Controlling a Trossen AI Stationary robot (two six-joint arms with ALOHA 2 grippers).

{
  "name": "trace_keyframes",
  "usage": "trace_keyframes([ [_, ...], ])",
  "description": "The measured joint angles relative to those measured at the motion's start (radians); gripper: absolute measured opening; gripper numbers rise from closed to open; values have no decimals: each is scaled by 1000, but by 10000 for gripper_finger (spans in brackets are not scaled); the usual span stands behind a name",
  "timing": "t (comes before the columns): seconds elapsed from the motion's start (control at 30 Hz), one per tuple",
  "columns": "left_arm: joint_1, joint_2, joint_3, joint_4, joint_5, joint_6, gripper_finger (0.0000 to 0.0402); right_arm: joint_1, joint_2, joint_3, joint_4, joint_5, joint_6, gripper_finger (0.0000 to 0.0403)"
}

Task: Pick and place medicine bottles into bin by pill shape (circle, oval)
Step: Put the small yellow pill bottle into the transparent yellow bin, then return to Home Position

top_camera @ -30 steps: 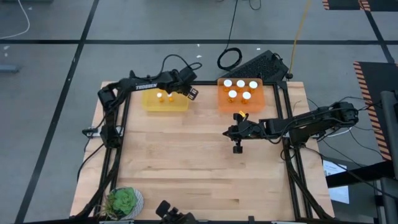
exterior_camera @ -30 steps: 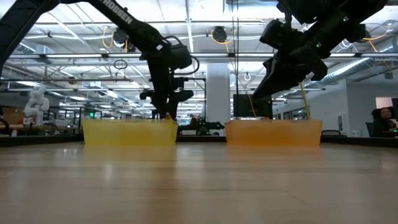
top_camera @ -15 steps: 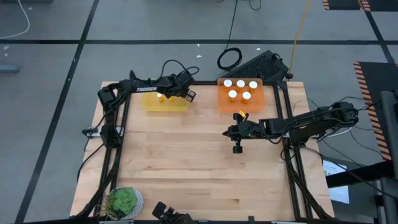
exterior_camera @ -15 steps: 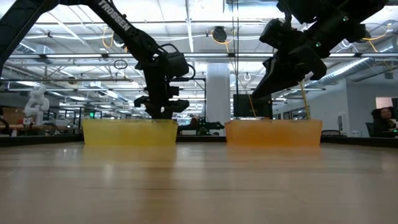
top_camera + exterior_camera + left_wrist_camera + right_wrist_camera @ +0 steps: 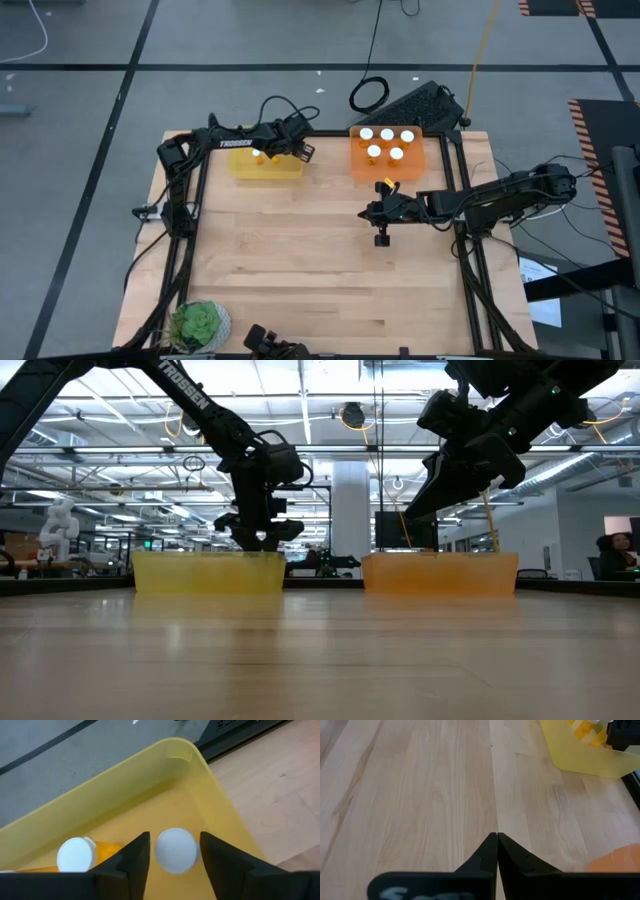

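Note:
The yellow bin (image 5: 266, 160) stands at the far left and holds three amber medicine bottles with white caps. The bottles all stand on the bin floor, cap up. My left gripper (image 5: 175, 865) hovers open over one, one finger on each side of the cap with a narrow gap showing. The orange bin (image 5: 388, 152) at the far right holds several white-capped bottles (image 5: 386, 143). My right gripper (image 5: 496, 841) is shut on nothing, above bare wood in front of the orange bin.
A potted plant (image 5: 198, 323) sits at the near left corner. A keyboard (image 5: 420, 104) and a coiled cable (image 5: 369, 94) lie beyond the far edge. Black frame rails (image 5: 468, 230) run along both sides. Bare wood fills the table's middle and near part.
My left gripper has shifted a little toward the table's left edge over the yellow bin and come down slightly, then stopped. The right arm has kept still.

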Motion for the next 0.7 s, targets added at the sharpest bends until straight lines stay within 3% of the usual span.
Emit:
trace_keyframes([
  [0.23, 0, 0, 0, 0, -8, 3, 212, 0, 0, 0, 0, 0, 0, 4],
  [0.43, 0, -14, 7, 1, -11, 23, 214, 0, 0, 0, 0, 0, 1, 4],
  [0.7, -7, -129, 9, -26, -19, 50, 214, 0, 0, 0, 5, 0, 8, 4],
])
